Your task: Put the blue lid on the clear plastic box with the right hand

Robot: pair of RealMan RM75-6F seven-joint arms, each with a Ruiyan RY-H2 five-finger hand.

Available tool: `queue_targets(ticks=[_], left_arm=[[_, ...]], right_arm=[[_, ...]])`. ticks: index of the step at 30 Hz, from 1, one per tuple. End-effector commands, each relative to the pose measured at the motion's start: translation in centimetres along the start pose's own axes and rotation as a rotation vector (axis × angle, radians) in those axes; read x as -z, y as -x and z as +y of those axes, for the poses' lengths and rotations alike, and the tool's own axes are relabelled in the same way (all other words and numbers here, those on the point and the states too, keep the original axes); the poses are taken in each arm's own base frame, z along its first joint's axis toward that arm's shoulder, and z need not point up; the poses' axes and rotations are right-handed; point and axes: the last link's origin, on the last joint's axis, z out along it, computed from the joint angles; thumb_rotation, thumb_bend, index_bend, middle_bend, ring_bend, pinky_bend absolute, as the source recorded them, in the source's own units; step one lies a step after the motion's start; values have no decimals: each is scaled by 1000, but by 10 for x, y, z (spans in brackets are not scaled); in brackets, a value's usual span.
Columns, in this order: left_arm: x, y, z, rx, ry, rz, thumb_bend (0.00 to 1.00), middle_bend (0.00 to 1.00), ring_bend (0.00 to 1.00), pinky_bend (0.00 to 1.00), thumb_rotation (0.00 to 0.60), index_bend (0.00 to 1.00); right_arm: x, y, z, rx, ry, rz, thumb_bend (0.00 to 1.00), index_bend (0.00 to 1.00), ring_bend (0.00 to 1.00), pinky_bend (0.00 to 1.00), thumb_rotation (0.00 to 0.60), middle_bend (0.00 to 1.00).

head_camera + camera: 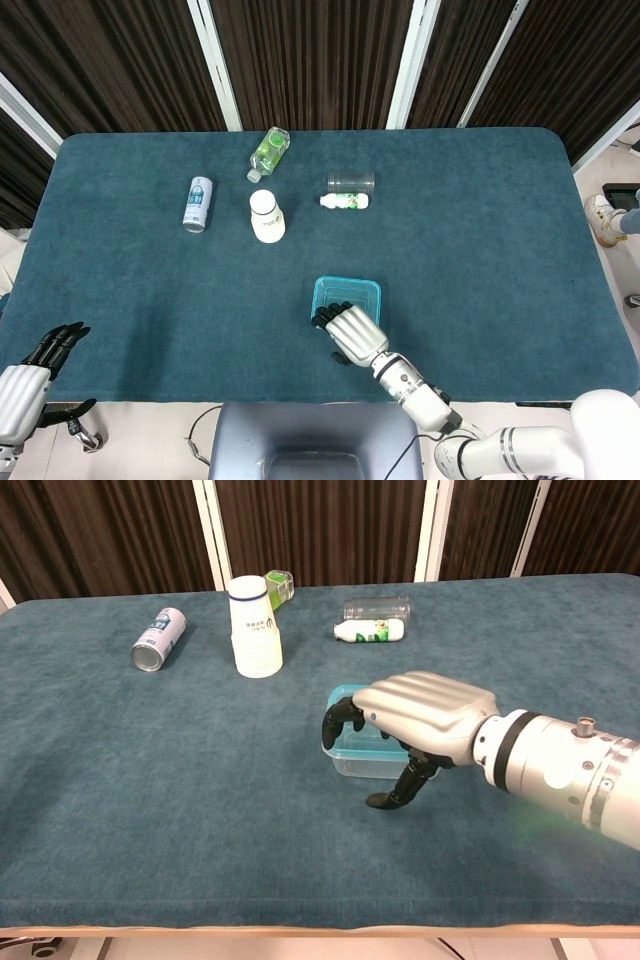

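The clear plastic box [347,297] [352,758] stands near the table's front middle, with the blue lid [350,291] [341,697] lying on top of it. My right hand [351,331] [425,715] rests on the lid's near part. Its fingers curl down over the lid's left edge, and the thumb points down in front of the box wall. Most of the lid is hidden under the hand in the chest view. My left hand [48,357] hangs off the table's front left corner, fingers out, holding nothing.
At the back of the table lie a green bottle [269,152], a silver can [198,203], a clear cup [351,182] and a small white bottle [345,201]. A stack of white cups [266,216] [254,626] stands upside down.
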Motion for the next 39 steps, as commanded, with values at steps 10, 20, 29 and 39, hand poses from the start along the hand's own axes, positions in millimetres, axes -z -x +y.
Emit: queue_targets(ticks=[10, 20, 29, 39], left_arm=[[0, 0, 0, -1, 0, -1, 459, 90, 90, 405, 600, 131], [0, 0, 0, 0, -1, -1, 459, 90, 90, 406, 600, 131], [0, 1, 1, -4, 2, -4, 459, 90, 90, 406, 600, 131], [0, 1, 1, -7, 2, -6, 459, 90, 90, 405, 600, 130]], right_arm=[[2, 5, 11, -27, 18, -22, 372, 441, 319, 481, 600, 384], [5, -4, 11, -48, 13, 18, 372, 437, 313, 476, 600, 384], [18, -30, 12, -47, 39, 130, 373, 435, 313, 476, 600, 384], [-3, -32, 19, -13, 76, 137, 373, 434, 313, 476, 600, 384]])
